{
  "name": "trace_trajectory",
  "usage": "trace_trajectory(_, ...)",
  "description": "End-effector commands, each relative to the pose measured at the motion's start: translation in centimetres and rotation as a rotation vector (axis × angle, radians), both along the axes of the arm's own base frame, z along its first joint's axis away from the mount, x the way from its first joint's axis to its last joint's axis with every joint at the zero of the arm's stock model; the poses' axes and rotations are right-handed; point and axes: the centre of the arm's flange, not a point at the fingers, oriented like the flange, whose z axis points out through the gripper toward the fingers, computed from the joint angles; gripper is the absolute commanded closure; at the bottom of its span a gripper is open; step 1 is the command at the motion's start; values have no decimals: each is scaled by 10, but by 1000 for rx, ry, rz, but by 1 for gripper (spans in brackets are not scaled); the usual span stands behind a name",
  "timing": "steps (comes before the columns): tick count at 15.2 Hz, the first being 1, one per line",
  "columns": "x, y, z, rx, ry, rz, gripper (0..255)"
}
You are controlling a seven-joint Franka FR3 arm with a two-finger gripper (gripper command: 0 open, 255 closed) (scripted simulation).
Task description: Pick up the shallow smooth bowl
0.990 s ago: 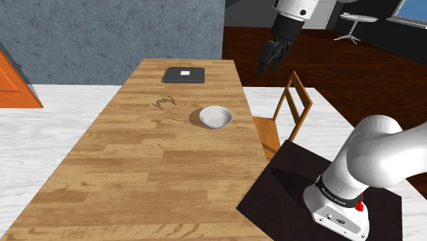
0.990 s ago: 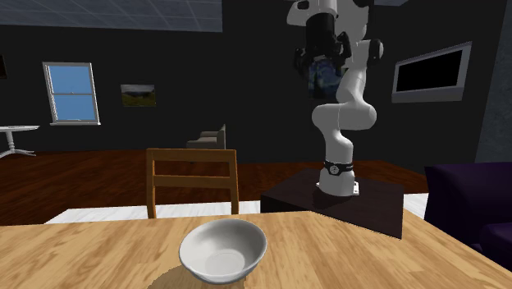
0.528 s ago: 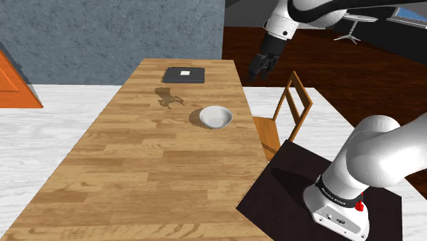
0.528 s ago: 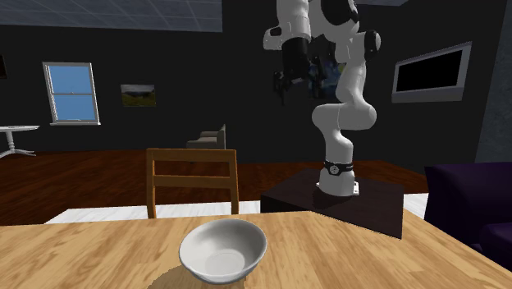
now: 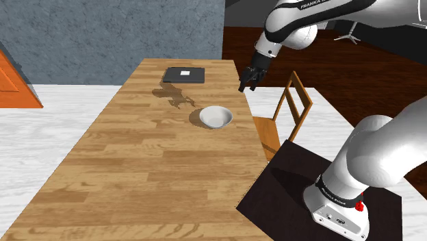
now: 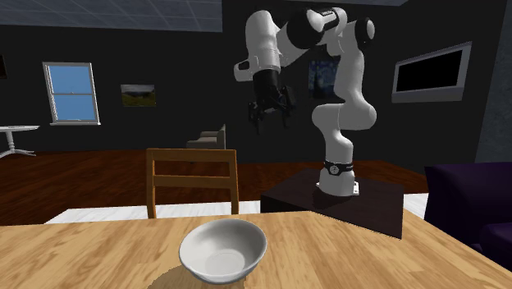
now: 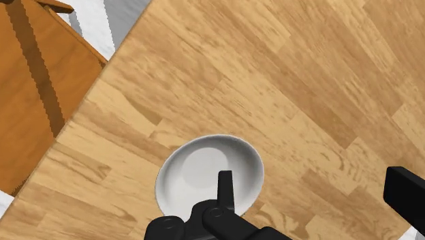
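A shallow white bowl point(image 5: 215, 117) rests upright on the wooden table point(image 5: 150, 157), near the long edge beside the chair. It appears close up in the second exterior view point(image 6: 223, 250). My black gripper point(image 5: 245, 85) hangs well above the table's edge, higher than the bowl and slightly beyond it towards the chair. The second exterior view has the gripper point(image 6: 268, 123) high behind the chair. Looking down from the wrist, the gripper point(image 7: 315, 194) is open, its fingers wide apart with nothing between them. The bowl point(image 7: 204, 167) lies far below, beside one fingertip point(image 7: 225, 183).
A wooden chair point(image 5: 287, 113) stands at the table's edge next to the bowl, its backrest point(image 6: 193, 182) rising above the tabletop. A dark flat pad point(image 5: 184, 74) lies at the table's far end. My dark stand point(image 5: 294, 192) is at the shoulder view's lower right.
The arm has swung down and to the shoulder view's left, carrying the gripper from over the dark floor to above the table's edge near the bowl. The bowl has not moved.
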Motion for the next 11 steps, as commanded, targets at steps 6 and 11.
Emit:
trace_trajectory(6, 50, -45, -71, 78, -5, -32, 0)
trace_trajectory(11, 83, -75, -125, 134, -7, -56, 0)
